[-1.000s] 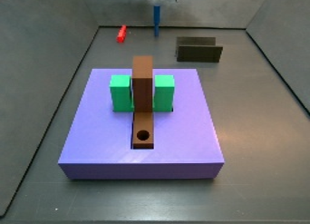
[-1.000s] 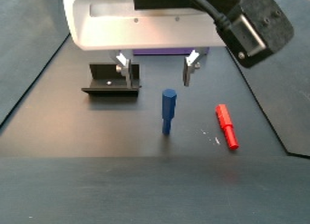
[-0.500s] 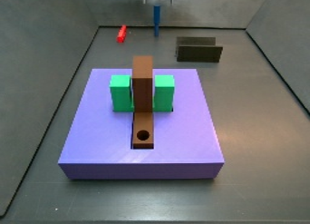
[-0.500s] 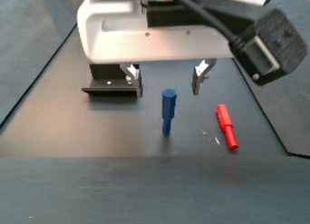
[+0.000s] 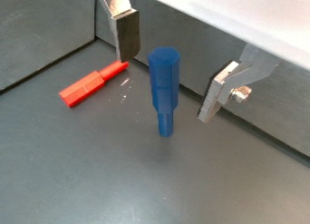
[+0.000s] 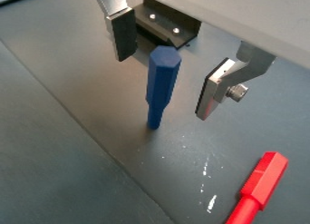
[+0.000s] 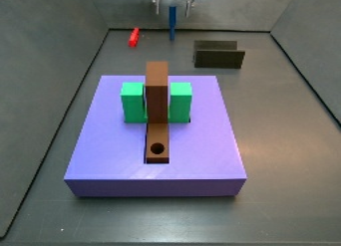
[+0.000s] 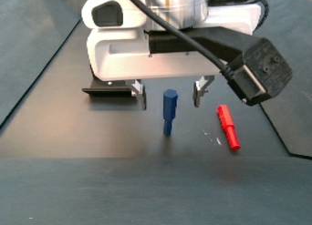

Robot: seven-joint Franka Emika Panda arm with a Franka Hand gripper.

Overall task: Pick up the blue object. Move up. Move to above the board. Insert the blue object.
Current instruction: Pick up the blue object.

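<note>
Fingers point(image 5: 125, 37) of the gripper point(image 8: 170, 86) stand wide apart, one on each side of the blue object point(image 8: 170, 112), and they do not touch it. The blue object stands straight up on the dark floor point(image 8: 109, 183), near the far wall as a side view point(image 7: 174, 29) shows it. In both wrist views the top of the blue stick point(image 5: 164, 90) sits between the two silver plates with a gap on both sides, so the gripper point(image 5: 172, 69) is open and holds nothing. A wrist view point(image 6: 159, 86) shows the same stick with the gripper point(image 6: 166, 66) around its top part. The red stick point(image 8: 227, 127) lies flat on the floor just beside the blue object, apart from it; it also shows in both wrist views point(image 5: 92, 83) point(image 6: 253, 196). The fixture point(image 8: 112, 85) stands on the floor on the other side of the gripper. Well apart from all this, the board point(image 7: 158, 109) lies on top of the big lavender-blue slab point(image 7: 156, 145), with its round hole point(image 7: 159, 148) near the close end. Two green blocks point(image 7: 134, 102) sit on the slab, one on each side of the board. The gripper point(image 7: 174, 5) hangs over the far end of the floor, well away from the board.
</note>
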